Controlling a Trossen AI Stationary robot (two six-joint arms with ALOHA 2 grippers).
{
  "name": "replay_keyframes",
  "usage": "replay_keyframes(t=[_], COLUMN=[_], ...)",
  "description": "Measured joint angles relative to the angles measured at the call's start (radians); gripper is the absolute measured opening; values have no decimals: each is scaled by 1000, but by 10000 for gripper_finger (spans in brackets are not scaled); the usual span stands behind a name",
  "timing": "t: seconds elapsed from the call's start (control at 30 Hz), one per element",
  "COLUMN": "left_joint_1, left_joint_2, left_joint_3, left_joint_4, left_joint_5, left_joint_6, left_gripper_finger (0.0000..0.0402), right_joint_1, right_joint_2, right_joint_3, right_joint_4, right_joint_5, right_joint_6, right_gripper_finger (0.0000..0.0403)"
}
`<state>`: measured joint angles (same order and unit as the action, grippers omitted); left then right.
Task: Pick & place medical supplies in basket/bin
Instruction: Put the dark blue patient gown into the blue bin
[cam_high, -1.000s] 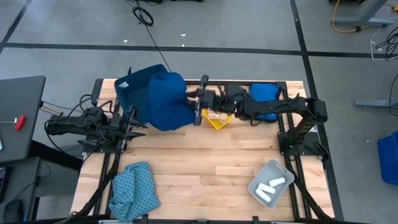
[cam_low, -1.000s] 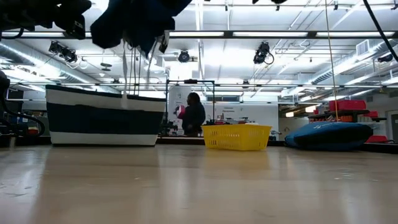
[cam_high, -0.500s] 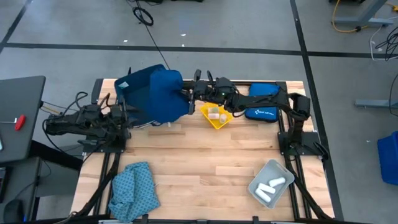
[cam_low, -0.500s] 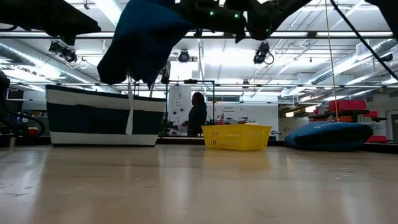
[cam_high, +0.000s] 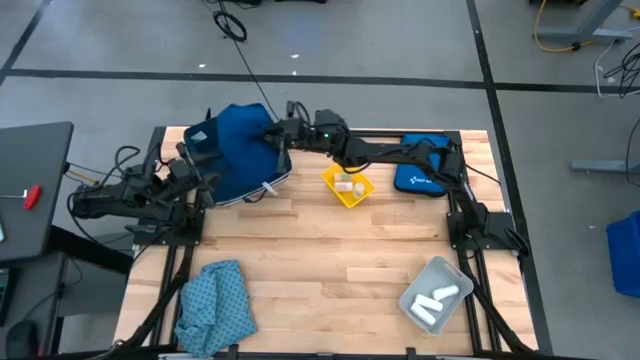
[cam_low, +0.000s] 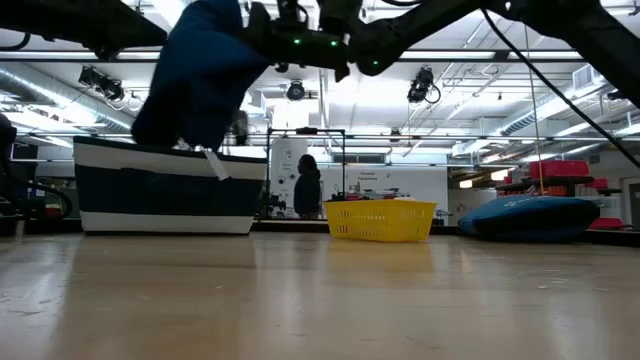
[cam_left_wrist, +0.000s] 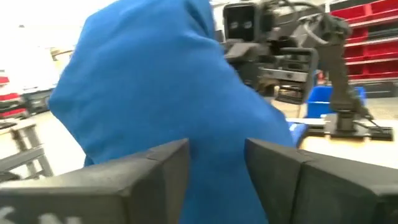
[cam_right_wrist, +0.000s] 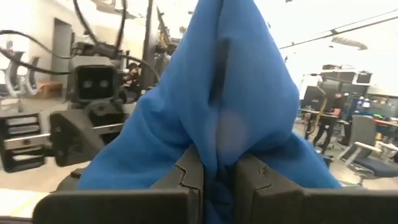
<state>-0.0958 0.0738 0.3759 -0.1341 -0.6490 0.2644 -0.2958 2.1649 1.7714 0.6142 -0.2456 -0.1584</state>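
— Seen from above? Right gripper (cam_high: 278, 135) reached across to the desk's (cam_high: 330, 250) far left corner, pinching the navy blue cloth (cam_high: 245, 150) over the blue bin (cam_high: 205, 140). Left gripper (cam_high: 205, 180) just beside that bin, at the desk's left edge. Teal patterned cloth (cam_high: 213, 305) crumpled at the near left corner. White rolls (cam_high: 436, 298) lying in the grey tray (cam_high: 415, 310) at the near right corner. More small supplies in the yellow basket (cam_high: 348, 186) near the far edge, royal-blue pouch (cam_high: 420, 172) at the far right.

— From desk level? Navy blue cloth (cam_low: 195, 80) hanging with its lower end at the bin's (cam_low: 165, 190) rim. Yellow basket (cam_low: 381, 220) farther right, pouch (cam_low: 530, 218) beyond. A person (cam_low: 310, 185) standing in the room behind.

— Left wrist? Fingers (cam_left_wrist: 273, 168) parted, nothing between them, cloth (cam_left_wrist: 155, 93) close in front.

— Right wrist? Fingers (cam_right_wrist: 186, 174) clamped on the cloth (cam_right_wrist: 224, 99), fabric draped over both
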Motion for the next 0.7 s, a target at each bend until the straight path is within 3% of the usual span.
replay_keyframes(t=[0.13, 0.37, 0.53, 0.7], left_joint_1=[23, 68, 103, 163], left_joint_2=[0, 0, 9, 108], left_joint_3=[0, 0, 0, -1], left_joint_4=[-14, -13, -10, 39], left_joint_5=[-12, -135, 7, 77], left_joint_6=[-12, -91, -155, -186], left_gripper_finger=[213, 299, 309, 309], right_joint_1=[9, 13, 13, 13], right_joint_2=[14, 14, 14, 14], right_joint_3=[30, 30, 30, 30], right_joint_4=[-20, -52, -52, -40], right_joint_5=[-6, -5, -41, -91], right_joint_6=[-15, -39, -46, -47], right_gripper_finger=[39, 39, 39, 39])
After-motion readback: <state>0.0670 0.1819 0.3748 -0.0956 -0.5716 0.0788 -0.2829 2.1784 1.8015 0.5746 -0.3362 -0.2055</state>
